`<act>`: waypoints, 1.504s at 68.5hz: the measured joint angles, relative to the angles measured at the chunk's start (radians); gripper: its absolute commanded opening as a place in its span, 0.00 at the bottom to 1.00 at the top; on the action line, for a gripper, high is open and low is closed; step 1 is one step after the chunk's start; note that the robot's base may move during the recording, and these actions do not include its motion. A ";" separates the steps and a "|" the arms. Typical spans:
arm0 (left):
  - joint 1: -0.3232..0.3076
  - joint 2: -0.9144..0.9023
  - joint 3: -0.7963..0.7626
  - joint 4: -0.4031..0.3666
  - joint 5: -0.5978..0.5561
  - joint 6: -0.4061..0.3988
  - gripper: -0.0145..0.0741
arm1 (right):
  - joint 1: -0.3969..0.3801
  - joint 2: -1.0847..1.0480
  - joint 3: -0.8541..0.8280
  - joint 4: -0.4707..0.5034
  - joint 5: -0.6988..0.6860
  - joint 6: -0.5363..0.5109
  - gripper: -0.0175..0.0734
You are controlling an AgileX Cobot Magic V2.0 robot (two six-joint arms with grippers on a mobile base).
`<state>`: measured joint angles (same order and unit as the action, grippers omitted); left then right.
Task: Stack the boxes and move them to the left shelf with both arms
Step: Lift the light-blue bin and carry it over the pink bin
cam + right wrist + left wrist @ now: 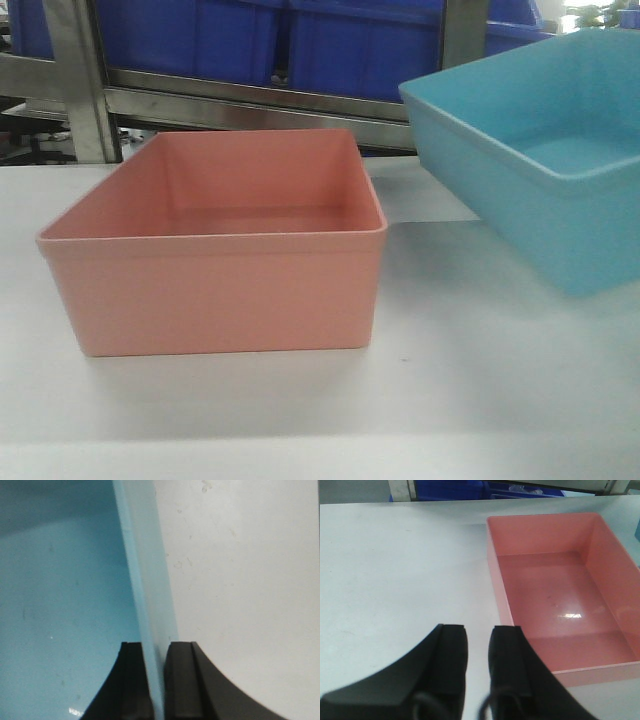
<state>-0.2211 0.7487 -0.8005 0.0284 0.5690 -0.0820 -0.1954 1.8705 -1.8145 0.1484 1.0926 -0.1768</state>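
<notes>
Black right fingers (132,680) clamp the side wall of the light blue tub (60,605) (one inside, one outside), and it tilts to the right of the salmon pink tub (215,270) on the white desk (300,420). Just beside the pink one, the left fingers (447,650) hover, narrowly parted and empty.

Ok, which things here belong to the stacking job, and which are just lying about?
Job: pink tub; blue tub, its wall pinched in the right jaws; left jaws, empty, beside the pink tub.
Lying about: dark blue crates; steel frame under them; table.
</notes>
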 measured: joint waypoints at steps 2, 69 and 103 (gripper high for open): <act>0.000 0.000 0.000 0.000 0.000 0.000 0.25 | 0.000 -0.012 -0.006 0.002 0.005 0.016 0.26; 0.000 0.000 0.000 -0.009 0.002 0.000 0.25 | 0.371 -0.069 -0.029 0.398 -0.132 0.354 0.26; 0.000 0.000 0.000 -0.020 0.002 0.000 0.25 | 0.510 0.112 -0.029 0.403 -0.158 0.414 0.26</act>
<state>-0.2211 0.7487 -0.8005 0.0087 0.5708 -0.0820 0.3142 1.9820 -1.8436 0.5516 0.9348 0.2370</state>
